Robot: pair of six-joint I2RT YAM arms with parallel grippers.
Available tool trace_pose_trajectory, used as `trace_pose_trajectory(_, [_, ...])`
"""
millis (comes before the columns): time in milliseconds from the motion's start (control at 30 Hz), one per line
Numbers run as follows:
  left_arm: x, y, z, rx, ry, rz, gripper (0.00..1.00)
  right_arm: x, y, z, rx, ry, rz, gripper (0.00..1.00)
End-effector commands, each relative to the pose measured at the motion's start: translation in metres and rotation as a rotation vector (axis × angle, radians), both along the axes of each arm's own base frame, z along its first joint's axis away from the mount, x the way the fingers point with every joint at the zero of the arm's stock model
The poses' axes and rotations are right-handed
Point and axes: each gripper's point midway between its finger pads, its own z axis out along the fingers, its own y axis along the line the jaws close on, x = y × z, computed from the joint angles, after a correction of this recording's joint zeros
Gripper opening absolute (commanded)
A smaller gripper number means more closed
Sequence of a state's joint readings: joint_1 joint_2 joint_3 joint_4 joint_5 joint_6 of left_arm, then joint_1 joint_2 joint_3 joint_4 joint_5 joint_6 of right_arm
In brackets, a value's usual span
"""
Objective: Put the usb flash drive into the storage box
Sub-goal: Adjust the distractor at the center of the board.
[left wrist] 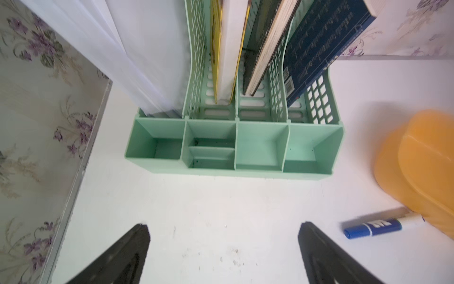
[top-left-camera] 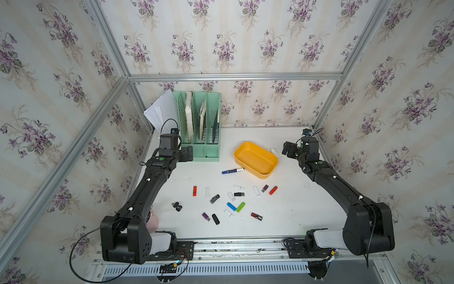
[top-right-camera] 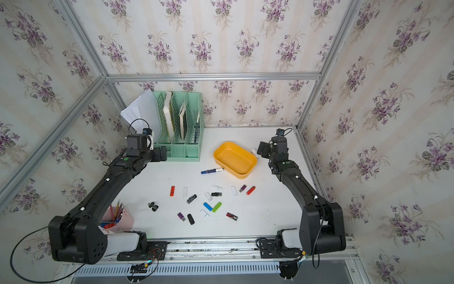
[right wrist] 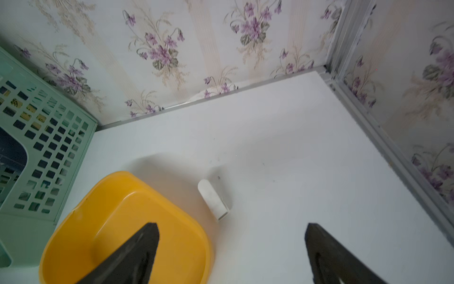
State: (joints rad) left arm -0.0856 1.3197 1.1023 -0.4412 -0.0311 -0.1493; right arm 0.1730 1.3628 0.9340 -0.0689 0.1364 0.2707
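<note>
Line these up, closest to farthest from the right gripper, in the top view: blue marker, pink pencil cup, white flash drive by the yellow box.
1. white flash drive, just beside the right gripper, at the storage box's right rim.
2. blue marker, on the box's other side, toward the middle.
3. pink pencil cup, far off in the near left corner.

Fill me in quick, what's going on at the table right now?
Nothing is held yet. Both grippers are open: the left gripper hovers before the green organizer, the right gripper by the storage box, near a white flash drive lying beside it. The box is empty; the other flash drives lie scattered on the table.
</note>
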Motion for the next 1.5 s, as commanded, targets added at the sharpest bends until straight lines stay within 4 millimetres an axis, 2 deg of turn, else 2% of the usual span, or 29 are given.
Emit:
trace_pose_trajectory(0, [-0.041,-0.003,-0.028,-0.028,0.207,0.033,0.99,-0.039,0.018,-0.037,0.047,0.224,0.016,0.95])
trace_pose_trajectory(167, [-0.072,-0.01,-0.047,-0.059,0.345,0.054,0.99,-0.063,0.039,-0.067,0.1,0.345,0.057,0.93])
trace_pose_trajectory(367, [-0.1,-0.015,-0.075,-0.12,0.509,0.109,0.99,-0.076,0.05,-0.082,0.135,0.393,0.088,0.89])
trace_pose_trajectory(700, [-0.099,-0.034,-0.134,-0.149,0.627,0.096,0.99,-0.096,0.061,-0.098,0.167,0.453,0.121,0.87])
trace_pose_trajectory(1033, [-0.088,-0.052,-0.157,-0.046,0.689,0.061,0.97,-0.108,0.06,-0.126,0.169,0.516,0.107,0.84])
trace_pose_trajectory(1467, [-0.088,-0.056,-0.182,0.012,0.742,0.054,0.87,-0.114,0.06,-0.113,0.178,0.498,0.118,0.81])
